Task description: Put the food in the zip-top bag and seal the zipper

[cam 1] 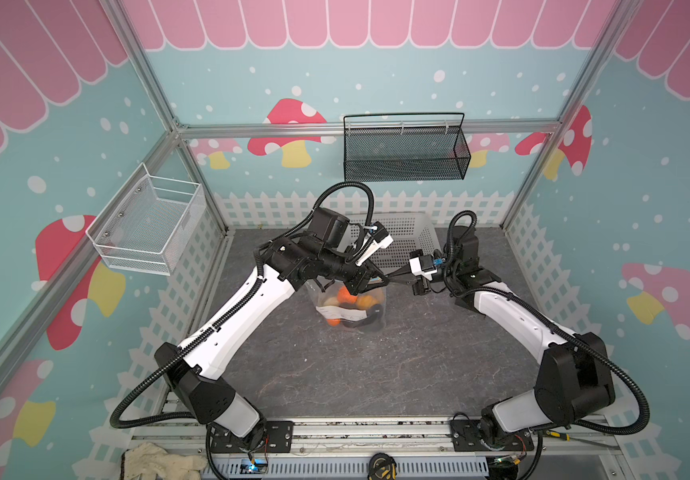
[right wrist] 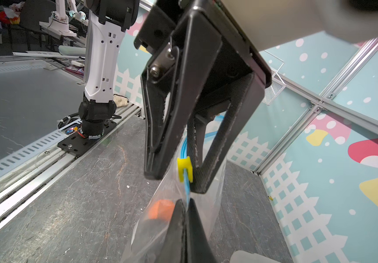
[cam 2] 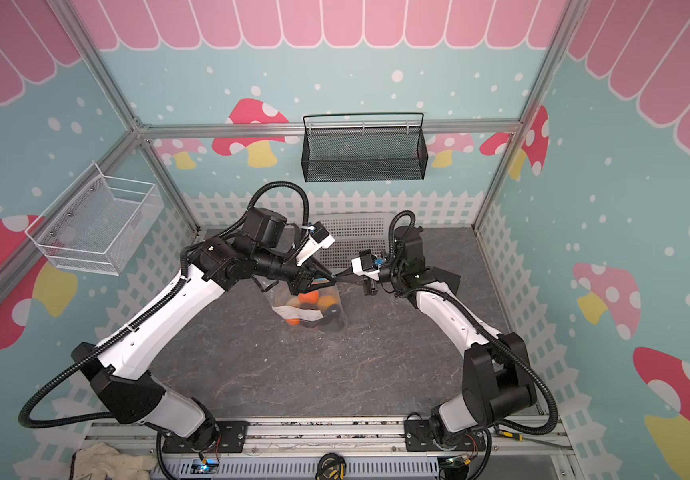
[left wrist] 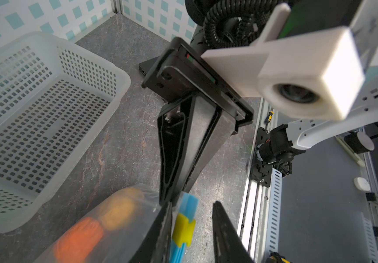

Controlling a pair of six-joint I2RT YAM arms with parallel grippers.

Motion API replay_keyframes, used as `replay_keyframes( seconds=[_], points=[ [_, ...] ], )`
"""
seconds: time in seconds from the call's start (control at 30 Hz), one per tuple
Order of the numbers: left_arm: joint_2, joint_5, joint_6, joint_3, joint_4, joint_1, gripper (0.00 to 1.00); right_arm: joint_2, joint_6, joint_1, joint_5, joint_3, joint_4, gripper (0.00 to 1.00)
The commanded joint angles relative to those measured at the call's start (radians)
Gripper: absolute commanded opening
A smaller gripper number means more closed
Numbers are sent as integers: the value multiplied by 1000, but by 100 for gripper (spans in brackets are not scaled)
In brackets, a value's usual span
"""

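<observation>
Slip risk: bag (cam 1: 351, 309), food (cam 1: 345, 297) inside, sits upright between the grippers; right gripper (right wrist: 185, 201) is clamped on the zipper (right wrist: 187, 189) end, left gripper (left wrist: 192, 203) straddles the tab (left wrist: 183, 230), jaws apart. A loose pinch could skid off the tab, leaving it unsealed

Table (cam 1: 376, 365): dark grey marbled slab, fenced by printed walls on three sides.
- Basket (cam 1: 405, 241): white, perforated, at the back edge, middle.
- Bag (cam 1: 351, 307): clear, filled, upright at the centre just in front of the basket; its bottom appears to rest on the slab.
- Flat black item (left wrist: 144, 68): back right, partly hidden.

Front ledge, off the slab: two black base plates (cam 1: 277, 432), a glove (cam 1: 160, 461), a tape measure (cam 1: 380, 463) and a screwdriver (cam 1: 559, 434).
</observation>
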Motion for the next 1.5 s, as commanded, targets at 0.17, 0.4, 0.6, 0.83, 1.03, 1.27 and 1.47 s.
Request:
replay_keyframes(
  seconds=[0.17, 0.4, 0.6, 0.83, 1.03, 1.27, 1.47],
  points=[
    [-25, -112, 23, 0, -21, -6, 8, -13, -25, -12, -42, 19, 1, 0],
    [-34, -166, 28, -3, -21, -7, 1, -10, -25, -13, -43, 19, 1, 0],
    [-57, -202, 34, -10, -21, -6, 0, -8, -24, -15, -40, 19, 1, 0],
    [-79, -232, 41, -28, -20, -7, 0, -12, -25, -20, -28, 16, 1, 0],
    [-69, -199, 24, -23, -11, -7, 0, -3, -11, -20, -40, 21, 5, 0],
    [-20, -162, 28, 41, 1, -48, 0, -5, 65, -10, -76, 15, 6, 53],
    [-16, -164, 71, 56, 2, -71, 0, 14, 160, -3, -78, 32, 16, 44]
  ],
)
